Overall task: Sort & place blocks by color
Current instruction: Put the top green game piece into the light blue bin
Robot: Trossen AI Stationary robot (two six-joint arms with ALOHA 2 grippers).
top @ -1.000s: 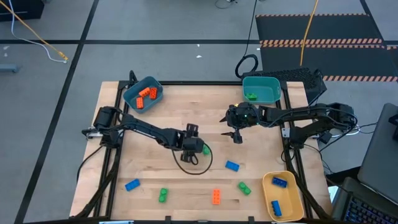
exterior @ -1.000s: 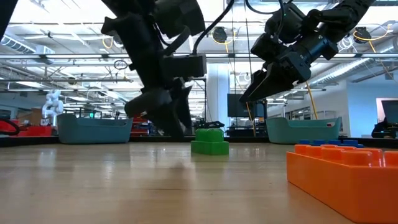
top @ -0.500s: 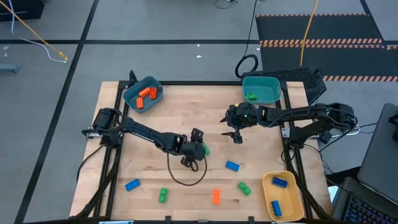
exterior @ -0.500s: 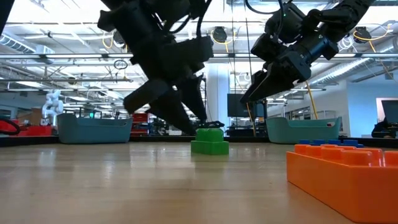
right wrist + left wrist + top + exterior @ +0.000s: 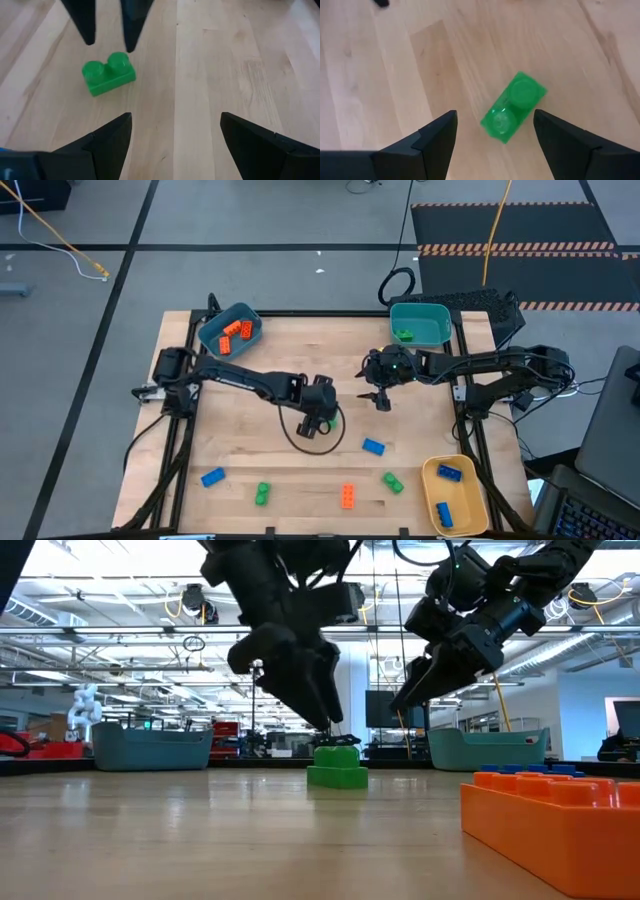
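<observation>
High view: overhead, slanting down, whole table (image 5: 250, 370).
Low view: tabletop height, level, facing the room.
Wrist views: close, apparently both looking down on one green brick (image 5: 513, 106).

Left gripper (image 5: 320, 418) hangs directly above the green block (image 5: 513, 106), jaws spread wide. Right gripper (image 5: 380, 398) hovers beside it, tilted, jaws also wide.

Left gripper (image 5: 322, 418) above a block (image 5: 514, 106); right gripper (image 5: 380, 399) near.
</observation>
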